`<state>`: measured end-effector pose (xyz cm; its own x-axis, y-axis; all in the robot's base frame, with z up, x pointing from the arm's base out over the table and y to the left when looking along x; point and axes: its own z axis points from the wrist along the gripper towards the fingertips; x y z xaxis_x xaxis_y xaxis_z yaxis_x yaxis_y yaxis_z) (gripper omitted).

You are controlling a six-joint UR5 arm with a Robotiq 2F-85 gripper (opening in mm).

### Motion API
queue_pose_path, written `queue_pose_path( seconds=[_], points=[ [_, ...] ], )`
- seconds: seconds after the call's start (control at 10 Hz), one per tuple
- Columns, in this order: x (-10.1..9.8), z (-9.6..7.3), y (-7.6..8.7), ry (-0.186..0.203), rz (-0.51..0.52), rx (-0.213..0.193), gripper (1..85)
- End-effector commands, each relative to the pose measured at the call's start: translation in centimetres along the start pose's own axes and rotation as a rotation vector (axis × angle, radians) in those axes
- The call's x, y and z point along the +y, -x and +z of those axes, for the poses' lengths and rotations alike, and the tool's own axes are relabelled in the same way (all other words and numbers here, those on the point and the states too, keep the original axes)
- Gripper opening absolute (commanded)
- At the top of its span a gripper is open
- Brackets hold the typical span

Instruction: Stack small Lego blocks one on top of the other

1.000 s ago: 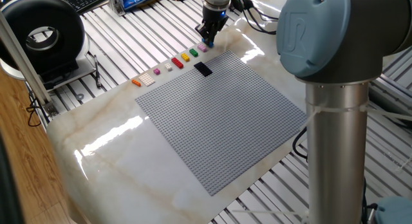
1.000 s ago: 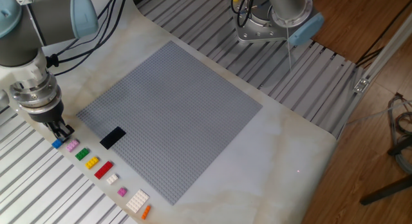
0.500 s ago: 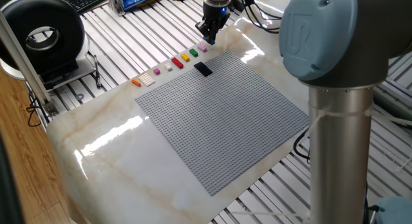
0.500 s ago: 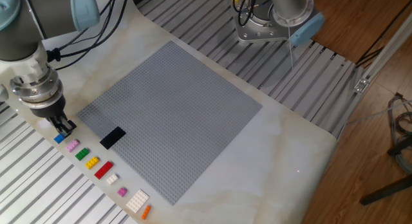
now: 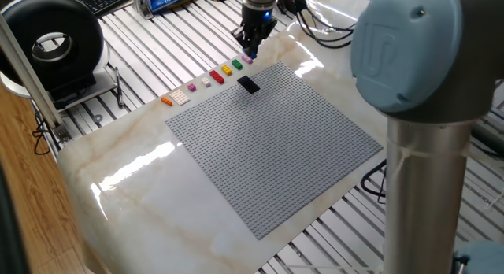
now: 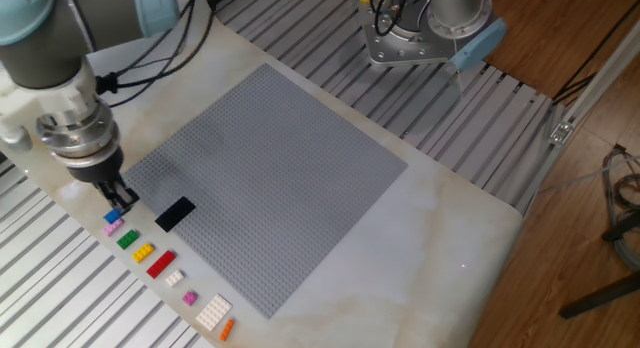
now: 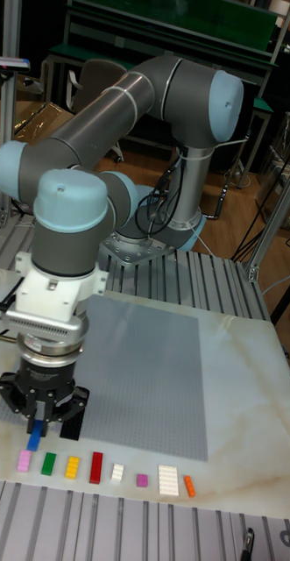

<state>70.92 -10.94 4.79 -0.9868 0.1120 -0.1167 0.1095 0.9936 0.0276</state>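
Note:
My gripper (image 6: 118, 204) (image 7: 36, 424) is shut on a small blue Lego block (image 6: 113, 216) (image 7: 35, 431). It holds the block just above the end of a row of small blocks on the marble table, beside the pink block (image 6: 112, 229) (image 7: 24, 460). The row continues with green (image 6: 127, 240), yellow (image 6: 144, 253), red (image 6: 160, 264), white (image 6: 175, 278), a smaller pink one (image 6: 190, 298), a white plate (image 6: 213, 312) and orange (image 6: 227, 329). In one fixed view the gripper (image 5: 250, 52) hangs over the row's far end. I cannot tell whether blue touches pink.
A large grey studded baseplate (image 6: 290, 168) covers the table's middle, with a black piece (image 6: 176, 214) on its corner near the row. The arm's base (image 6: 420, 38) stands at the far side. Slatted metal surrounds the marble top.
The gripper has lifted the blue block off the table at the row's end. It has carried the block a short way along the row, to the pink block.

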Motion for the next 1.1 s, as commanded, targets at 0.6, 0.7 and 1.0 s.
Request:
queue_pose_path(
  seconds=[0.6,0.7,1.0],
  points=[
    [4.6,0.6,-3.8,0.004,0.091,-0.003,1.0],
    [4.7,0.7,-4.2,0.011,0.087,0.003,1.0],
    [4.2,0.9,-5.3,-0.011,0.01,0.016,1.0]
  ],
)
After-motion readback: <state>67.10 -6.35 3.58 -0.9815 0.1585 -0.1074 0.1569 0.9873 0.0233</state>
